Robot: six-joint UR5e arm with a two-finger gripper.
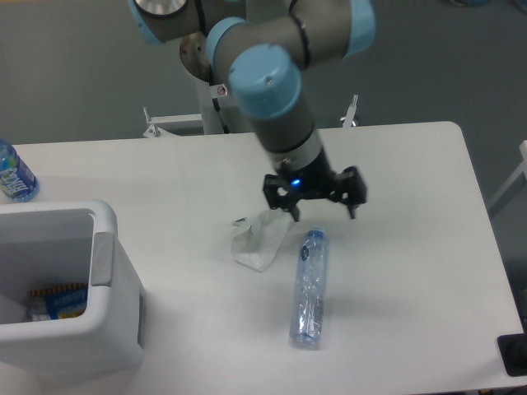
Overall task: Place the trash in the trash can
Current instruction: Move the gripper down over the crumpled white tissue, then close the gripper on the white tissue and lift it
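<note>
A crumpled white paper napkin [257, 243] lies mid-table. To its right a slim clear crinkled plastic bottle [310, 288] lies on its side, bluish cap pointing away from me. My gripper [324, 214] hangs open high above the bottle's cap end, one finger over the napkin's upper right corner, the other to the right of the cap. Nothing is between the fingers. The trash can [107, 280], a large white bin with a grey side panel, stands at the lower left with some blue packaging inside.
A bottle with a bright blue label [14, 174] stands at the left table edge behind the trash can. The arm's base column [224, 99] rises behind the table's far edge. A dark object [514, 354] sits at the lower right corner.
</note>
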